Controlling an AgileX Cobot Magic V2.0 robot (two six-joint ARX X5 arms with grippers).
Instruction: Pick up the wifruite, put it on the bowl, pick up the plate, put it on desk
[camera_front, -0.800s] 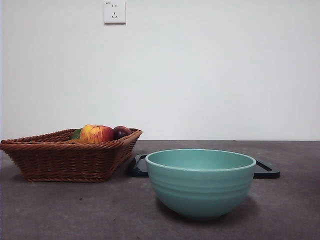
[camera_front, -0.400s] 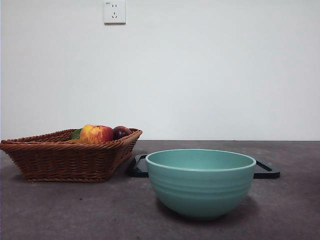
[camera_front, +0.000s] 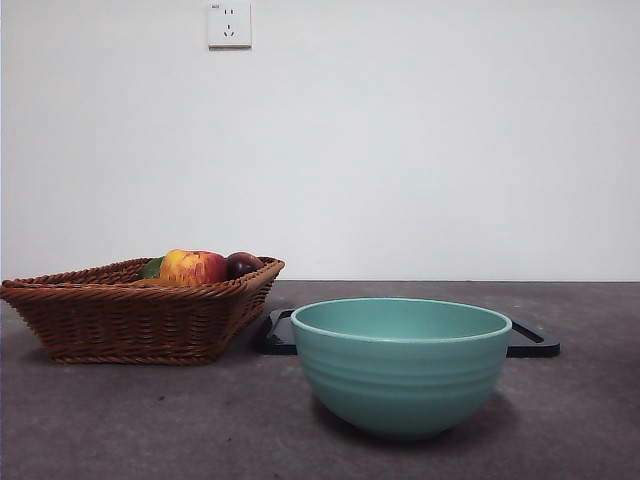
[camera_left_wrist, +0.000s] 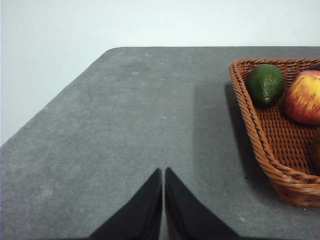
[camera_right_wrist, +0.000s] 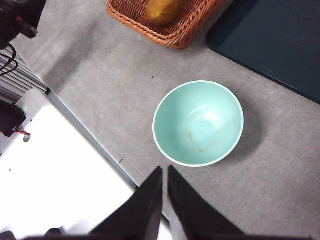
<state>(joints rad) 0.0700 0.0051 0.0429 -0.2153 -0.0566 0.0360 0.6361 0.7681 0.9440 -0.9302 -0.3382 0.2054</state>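
Left end effector (camera_left_wrist: 163, 200), jaws pressed together, hovers over bare counter (camera_left_wrist: 125, 125) beside the basket (camera_left_wrist: 260, 135); the wifruite (camera_right_wrist: 162, 10) lies inside it. Right end effector (camera_right_wrist: 164, 200), likewise closed, hangs high above the bowl (camera_right_wrist: 198, 123), so the left is judged nearer.

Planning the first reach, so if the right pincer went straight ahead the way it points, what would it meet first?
Probably the bowl: the shut right pincer points at its near rim, nothing between, though depth is unclear.

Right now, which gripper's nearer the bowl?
Right. The right gripper hangs shut above the desk just beside the bowl. The left gripper, also shut, sits over bare desk beyond the far side of the basket.
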